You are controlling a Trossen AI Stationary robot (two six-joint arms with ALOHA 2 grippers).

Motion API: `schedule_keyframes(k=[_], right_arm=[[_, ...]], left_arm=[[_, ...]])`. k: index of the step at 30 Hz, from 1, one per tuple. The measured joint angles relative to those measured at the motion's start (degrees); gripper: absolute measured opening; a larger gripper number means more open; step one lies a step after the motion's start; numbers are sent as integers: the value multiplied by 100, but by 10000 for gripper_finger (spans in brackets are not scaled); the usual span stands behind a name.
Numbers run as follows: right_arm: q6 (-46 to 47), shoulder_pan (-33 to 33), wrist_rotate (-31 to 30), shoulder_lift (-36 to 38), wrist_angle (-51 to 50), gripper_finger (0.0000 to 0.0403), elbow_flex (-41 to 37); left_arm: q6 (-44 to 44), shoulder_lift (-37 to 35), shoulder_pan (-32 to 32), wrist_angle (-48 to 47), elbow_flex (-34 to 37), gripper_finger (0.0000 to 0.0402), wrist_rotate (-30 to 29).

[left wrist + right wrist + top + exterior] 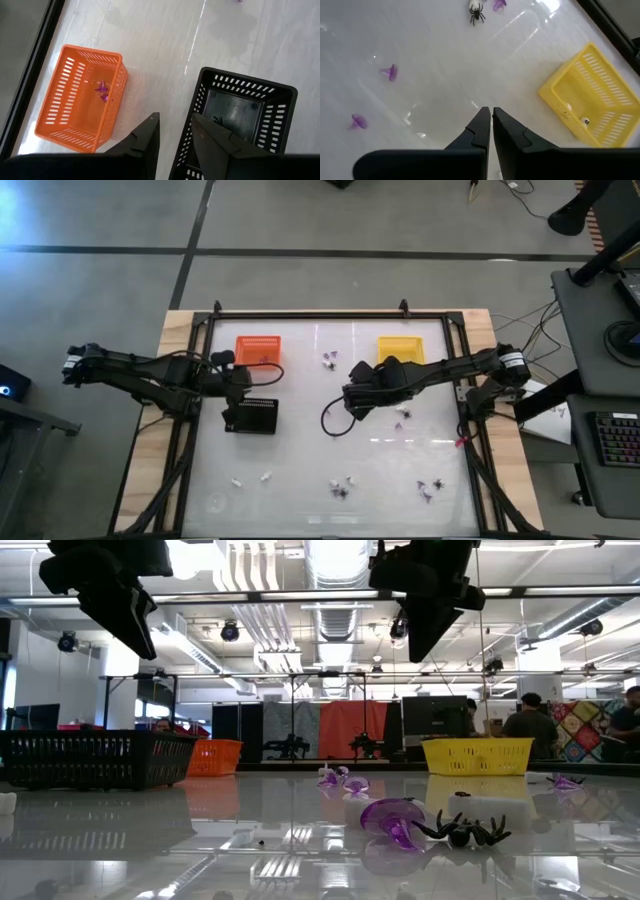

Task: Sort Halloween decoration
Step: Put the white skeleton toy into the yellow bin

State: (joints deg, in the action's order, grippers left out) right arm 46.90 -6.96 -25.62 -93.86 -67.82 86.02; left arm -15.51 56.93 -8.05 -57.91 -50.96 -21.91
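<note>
— Fingers on the left gripper, how do they stand?

— Parted by a narrow gap, with nothing between them. That gripper hangs above the table over the far rim of the black slotted plastic basket, and the orange slotted plastic basket sits just beside it, apart from it.

— Anything in those two?

— A small purple trinket lies on the orange basket's floor. The black one has something small and dark in a corner, too unclear to name.

— And the right gripper?

— Its fingers are pressed together, tips meeting, holding nothing. It hovers over bare white tabletop near the middle, with the yellow slotted plastic basket off to one side, clear of it. Two tiny pale bits rest inside that basket.

— Where are the rest of the Halloween decorations?

— Scattered. A black plastic spider and purple mushroom-shaped pieces lie on the table ahead of the right gripper, one of them close to the spider. In the high view more small pieces sit between the orange and yellow baskets, and others along the near edge, whitish ones toward the left.

— Room to move?

— Broad open surface lies between the two arms and in front of the black basket. The black metal frame borders the table on its sides.
</note>
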Motion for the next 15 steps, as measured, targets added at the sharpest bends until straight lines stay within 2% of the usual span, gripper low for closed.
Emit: schedule_keyframes(k=[15], right_arm=[[349,0,30,0,82,13,0]], left_arm=[[-1,0,2,-1,0,96,0]])
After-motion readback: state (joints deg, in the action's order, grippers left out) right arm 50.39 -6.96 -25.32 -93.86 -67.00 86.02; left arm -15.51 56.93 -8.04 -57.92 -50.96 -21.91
